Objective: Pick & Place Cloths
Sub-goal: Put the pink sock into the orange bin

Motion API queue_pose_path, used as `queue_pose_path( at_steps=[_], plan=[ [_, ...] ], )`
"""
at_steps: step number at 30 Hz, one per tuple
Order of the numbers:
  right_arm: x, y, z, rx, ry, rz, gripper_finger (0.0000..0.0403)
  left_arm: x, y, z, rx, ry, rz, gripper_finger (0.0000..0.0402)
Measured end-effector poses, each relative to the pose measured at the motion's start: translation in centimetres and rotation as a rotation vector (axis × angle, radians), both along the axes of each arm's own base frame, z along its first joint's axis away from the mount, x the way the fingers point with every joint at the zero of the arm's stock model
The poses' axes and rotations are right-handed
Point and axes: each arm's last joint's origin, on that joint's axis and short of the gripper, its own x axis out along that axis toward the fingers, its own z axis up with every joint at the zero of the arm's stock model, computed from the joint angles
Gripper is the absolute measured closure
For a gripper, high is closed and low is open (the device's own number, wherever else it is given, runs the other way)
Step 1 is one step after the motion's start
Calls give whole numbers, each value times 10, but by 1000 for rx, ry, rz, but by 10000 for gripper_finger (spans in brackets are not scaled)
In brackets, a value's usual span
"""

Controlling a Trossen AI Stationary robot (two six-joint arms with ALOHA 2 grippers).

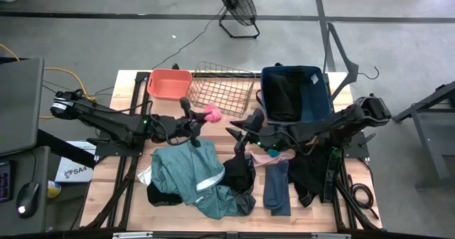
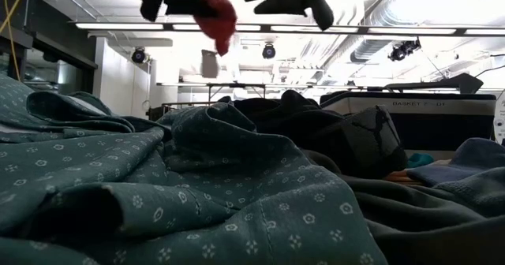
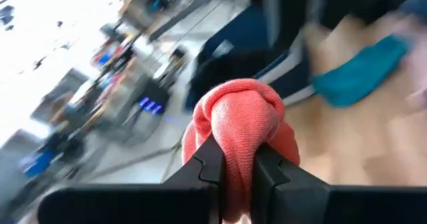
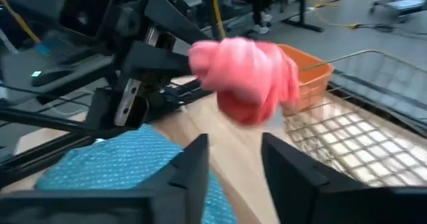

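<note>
From above, you see the left gripper (image 1: 201, 120) clamped on a small pink cloth (image 1: 212, 112), lifted over the table (image 1: 128, 89) just in front of the wire basket (image 1: 224, 89) at the far edge. The right gripper (image 1: 238, 131) hangs beside it, fingers apart and holding nothing. The large teal cloth (image 1: 186, 169) and black cloths (image 1: 238, 173) lie along the near edge.

At table height, the pink cloth (image 2: 218, 20) dangles high above the teal cloth (image 2: 158, 186).

Your left wrist view shows both fingers (image 3: 208, 164) pinching the pink cloth (image 3: 240, 127).

Your right wrist view shows its own fingers (image 4: 193, 167) spread, the pink cloth (image 4: 247, 77) ahead, the coral tub (image 4: 310, 74) behind it.
</note>
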Motion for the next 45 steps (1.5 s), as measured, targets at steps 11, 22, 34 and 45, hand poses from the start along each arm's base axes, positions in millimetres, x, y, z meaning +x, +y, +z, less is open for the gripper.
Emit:
queue_pose_path(
  at_steps=[11,22,34,45],
  plan=[
    [-10,3,-4,33,53,-82,166,-14,58,-21,-26,105,549,379],
    [-11,3,-6,51,62,-91,164,-49,142,-39,-417,73,797,379],
    [-10,3,-6,54,61,-91,164,-99,200,-49,-805,-49,914,379],
    [-11,3,-7,68,61,-96,164,-112,225,-72,-968,-8,976,379]
  ],
)
